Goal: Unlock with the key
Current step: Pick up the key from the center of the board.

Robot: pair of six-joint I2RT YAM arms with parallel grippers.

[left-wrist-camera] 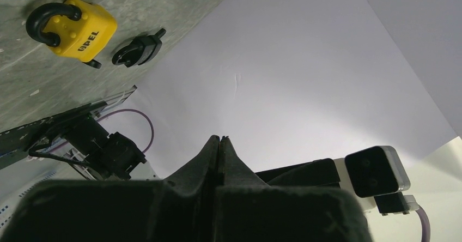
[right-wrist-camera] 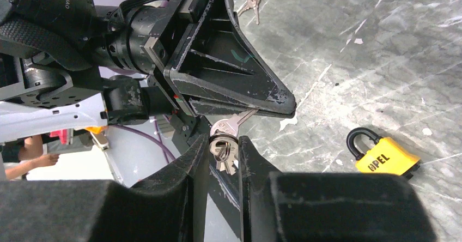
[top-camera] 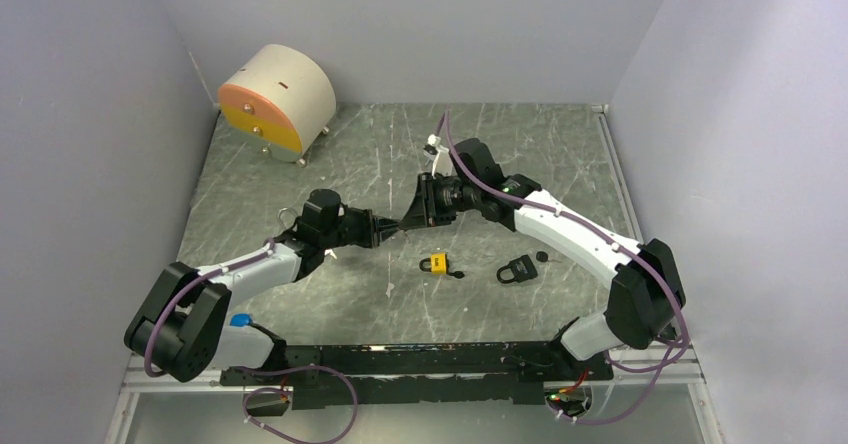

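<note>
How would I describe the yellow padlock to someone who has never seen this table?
Look at the grey marbled table, a little nearer the arms' bases than its middle. Two padlocks lie there apart; the yellow padlock is the left one in the top view. Its body is bright yellow with a black shackle, while the black padlock is all dark.

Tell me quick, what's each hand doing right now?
Left hand: closed, pinching the key.
Right hand: closed on the key ring.
</note>
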